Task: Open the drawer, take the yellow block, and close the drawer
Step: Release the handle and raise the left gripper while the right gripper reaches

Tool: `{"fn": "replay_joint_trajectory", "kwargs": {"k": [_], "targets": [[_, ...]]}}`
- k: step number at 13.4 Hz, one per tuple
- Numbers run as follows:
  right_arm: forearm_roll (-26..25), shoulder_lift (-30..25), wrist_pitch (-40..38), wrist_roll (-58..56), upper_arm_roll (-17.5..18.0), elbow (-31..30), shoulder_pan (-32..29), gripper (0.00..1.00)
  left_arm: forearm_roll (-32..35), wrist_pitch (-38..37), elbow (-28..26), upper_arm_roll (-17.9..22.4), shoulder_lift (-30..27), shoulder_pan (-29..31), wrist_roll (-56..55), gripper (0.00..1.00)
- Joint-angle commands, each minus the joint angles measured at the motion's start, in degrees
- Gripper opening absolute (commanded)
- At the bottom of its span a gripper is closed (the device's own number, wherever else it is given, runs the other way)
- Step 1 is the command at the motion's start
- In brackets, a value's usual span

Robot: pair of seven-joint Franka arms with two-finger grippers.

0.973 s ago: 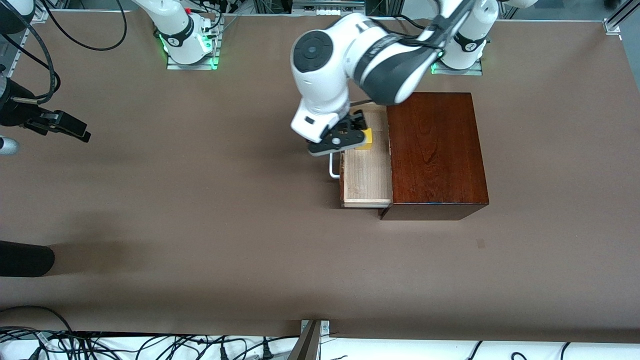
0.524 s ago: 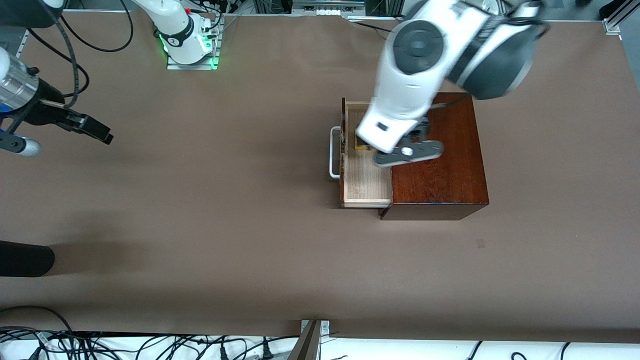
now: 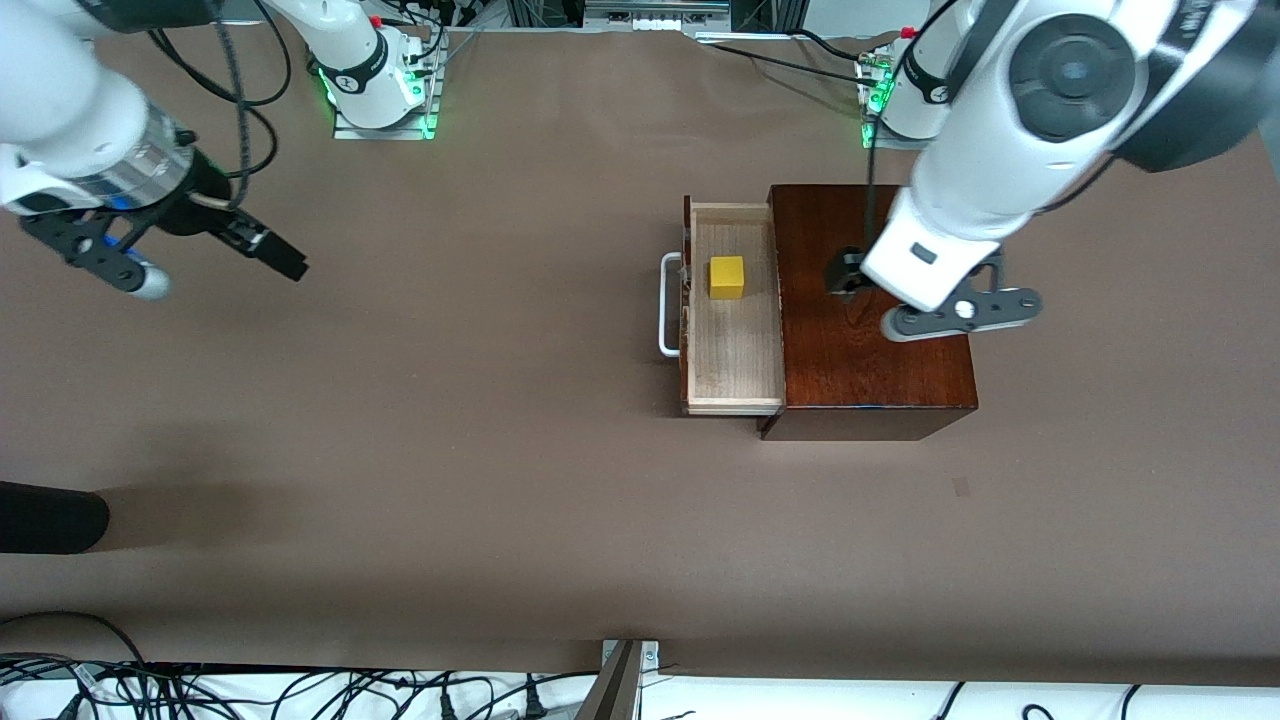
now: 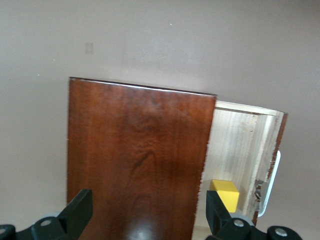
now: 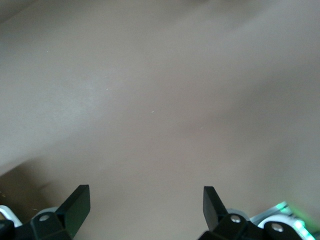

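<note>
The drawer (image 3: 735,345) is pulled out of the mahogany box (image 3: 880,370) toward the right arm's end, its white loop handle (image 3: 663,318) in front. The yellow block (image 3: 727,277) sits in the pale tray, with nothing touching it. My left gripper (image 3: 848,275) hovers over the box top, open and empty. In the left wrist view its fingers (image 4: 79,210) straddle the box top (image 4: 135,150), with the yellow block (image 4: 225,192) and the drawer (image 4: 235,145) off to one side. My right gripper (image 3: 280,258) hangs open over bare table near the right arm's end, and the right wrist view shows the gripper (image 5: 145,207) empty.
The arm bases (image 3: 375,85) stand along the table edge farthest from the front camera. A dark rounded object (image 3: 50,515) pokes in at the right arm's end. Cables (image 3: 300,690) lie along the nearest table edge. A small mark (image 3: 960,487) is on the brown table.
My left arm swung away from over the drawer to over the box top, leaving the yellow block uncovered in the tray. My right gripper moved farther in over the table.
</note>
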Motion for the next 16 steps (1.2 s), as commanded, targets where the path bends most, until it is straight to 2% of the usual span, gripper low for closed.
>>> {"fn": "replay_joint_trajectory", "kwargs": {"k": [1, 5, 6, 11, 14, 16], "targets": [[0.1, -0.5, -0.4, 11.1, 5.1, -0.2, -0.3, 1.00, -2.8, 0.4, -5.5, -0.5, -5.1, 6.5, 8.0, 1.00], [0.6, 1.0, 1.0, 29.2, 12.5, -0.3, 0.1, 1.00, -2.8, 0.6, -8.7, -0.5, -7.7, 12.2, 14.1, 1.00], [0.8, 1.3, 2.1, 33.8, 13.2, -0.3, 1.0, 1.00, -2.8, 0.7, -10.1, -0.5, -8.6, 12.6, 14.6, 1.00], [0.7, 5.6, 9.0, 58.6, 13.2, -0.2, 11.4, 1.00, -2.8, 2.7, -15.2, -0.5, -11.4, 13.9, 15.1, 1.00], [0.0, 8.3, 13.4, 70.8, 13.1, 0.0, 16.7, 1.00, -2.8, 7.3, -22.1, -0.5, -15.0, 14.5, 15.4, 1.00], [-0.3, 10.1, 16.6, 77.0, 13.1, 0.1, 19.9, 1.00, -3.8, 11.1, -26.5, -0.5, -17.3, 16.5, 19.4, 1.00]]}}
